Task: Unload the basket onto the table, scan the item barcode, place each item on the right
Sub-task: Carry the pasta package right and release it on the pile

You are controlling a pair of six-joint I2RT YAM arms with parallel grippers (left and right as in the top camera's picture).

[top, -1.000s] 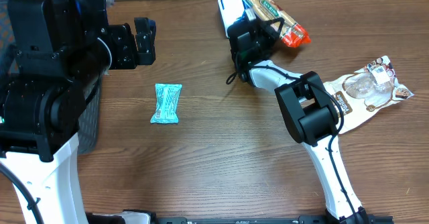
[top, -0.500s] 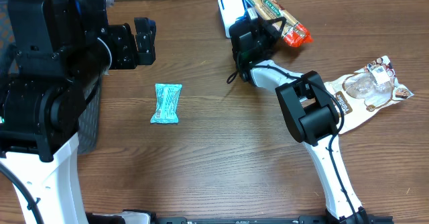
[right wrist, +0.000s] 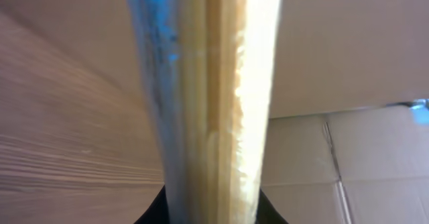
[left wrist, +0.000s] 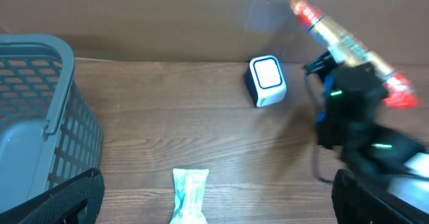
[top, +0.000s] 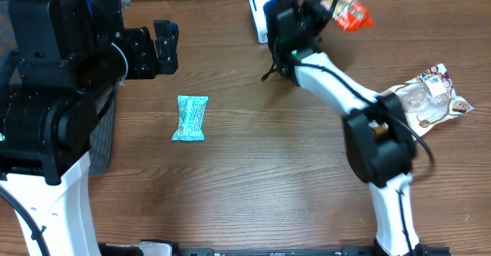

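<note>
Over the table (top: 253,179), right jaws clamp the long packet (right wrist: 208,96).

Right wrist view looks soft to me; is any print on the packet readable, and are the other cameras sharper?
Right wrist: the packet fills the frame at very close range, out of focus, with no print legible. Left wrist: the packet is smeared, while the scanner is fairly sharp. Overhead: evenly lit, with the packet slightly blurred near the top edge.
</note>
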